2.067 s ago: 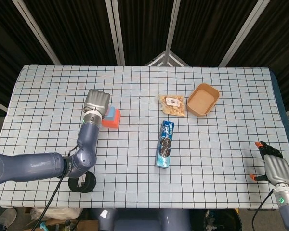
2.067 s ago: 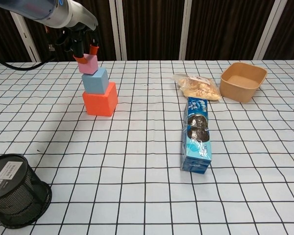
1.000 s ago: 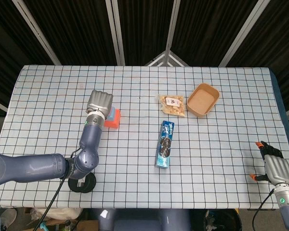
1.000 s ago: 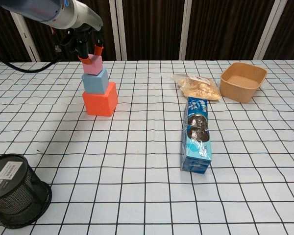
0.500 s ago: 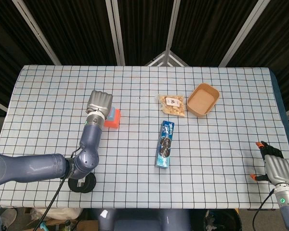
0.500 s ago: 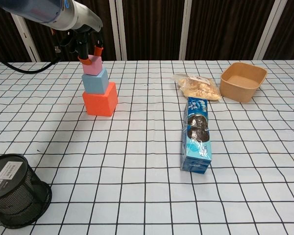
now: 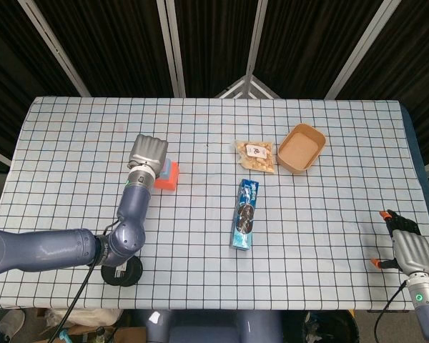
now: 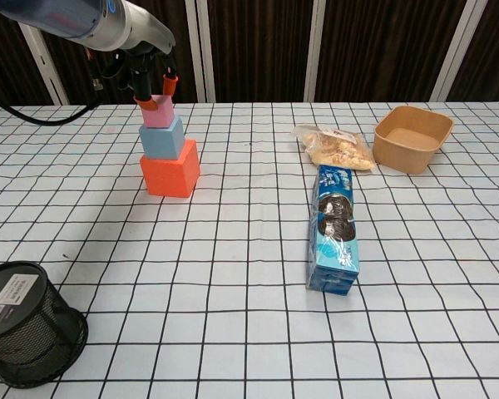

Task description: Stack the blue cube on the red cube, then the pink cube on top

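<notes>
Robot test lab: worktop (image 7: 329, 236) covered in grid-lined cloth, black curtains (image 8: 374, 41) on metal framing (image 7: 53, 50) behind, assorted props laid out in a staged arrangement.

Both views are lit evenly and brightly from overhead, so only short, soft shadows are cast beneath objects on the checked tablecloth (image 8: 233, 249). The backdrop is left dark. Focus is kept sharp throughout (no motion blur is seen). Slight bowing of the grid lines is noticed toward the edges.
</notes>
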Controlling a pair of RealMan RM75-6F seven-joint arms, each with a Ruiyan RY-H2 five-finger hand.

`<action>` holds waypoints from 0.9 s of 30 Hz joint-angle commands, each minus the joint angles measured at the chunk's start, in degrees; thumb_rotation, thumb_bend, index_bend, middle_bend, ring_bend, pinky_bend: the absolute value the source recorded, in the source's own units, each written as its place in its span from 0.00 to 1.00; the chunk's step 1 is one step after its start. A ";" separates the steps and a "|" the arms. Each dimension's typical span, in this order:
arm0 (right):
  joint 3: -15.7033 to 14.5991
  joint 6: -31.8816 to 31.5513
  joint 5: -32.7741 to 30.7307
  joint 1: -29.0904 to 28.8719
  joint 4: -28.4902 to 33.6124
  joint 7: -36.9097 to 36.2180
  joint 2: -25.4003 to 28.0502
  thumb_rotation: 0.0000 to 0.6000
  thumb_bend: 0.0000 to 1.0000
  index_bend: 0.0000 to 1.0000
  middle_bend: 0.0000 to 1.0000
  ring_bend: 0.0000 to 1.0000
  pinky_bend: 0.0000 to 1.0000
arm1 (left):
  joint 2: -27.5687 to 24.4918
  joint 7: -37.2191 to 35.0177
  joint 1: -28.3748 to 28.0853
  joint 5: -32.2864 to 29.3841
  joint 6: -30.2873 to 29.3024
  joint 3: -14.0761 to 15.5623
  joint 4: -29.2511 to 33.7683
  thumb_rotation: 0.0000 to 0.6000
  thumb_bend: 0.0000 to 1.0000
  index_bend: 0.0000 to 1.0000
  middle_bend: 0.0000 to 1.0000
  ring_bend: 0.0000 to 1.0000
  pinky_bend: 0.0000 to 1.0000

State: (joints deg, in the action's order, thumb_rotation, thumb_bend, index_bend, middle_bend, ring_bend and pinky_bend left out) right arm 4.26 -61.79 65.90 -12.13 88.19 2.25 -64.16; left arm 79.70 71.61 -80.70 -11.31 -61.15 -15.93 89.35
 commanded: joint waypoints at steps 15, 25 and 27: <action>-0.10 -0.69 0.46 0.26 0.89 0.05 0.41 1.00 0.09 0.03 0.04 0.03 0.04 | -16.58 -9.10 7.66 6.97 2.12 -3.09 18.54 1.00 0.43 0.28 0.75 0.58 0.69; -0.25 -2.00 2.05 0.69 1.38 -0.64 0.56 1.00 0.09 0.03 0.04 0.03 0.04 | -38.09 -37.08 38.94 50.83 5.96 0.19 40.23 1.00 0.40 0.21 0.44 0.30 0.42; -0.14 -2.52 2.44 0.75 1.09 -0.76 0.33 1.00 0.09 0.03 0.04 0.03 0.04 | -38.74 -41.11 45.08 60.30 4.20 3.28 39.22 1.00 0.38 0.18 0.37 0.23 0.36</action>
State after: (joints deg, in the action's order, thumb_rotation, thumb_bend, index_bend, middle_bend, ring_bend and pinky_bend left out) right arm 4.07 -64.12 68.18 -11.42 89.42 1.55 -63.71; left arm 49.41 45.38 -53.79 25.19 -56.29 -17.50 122.82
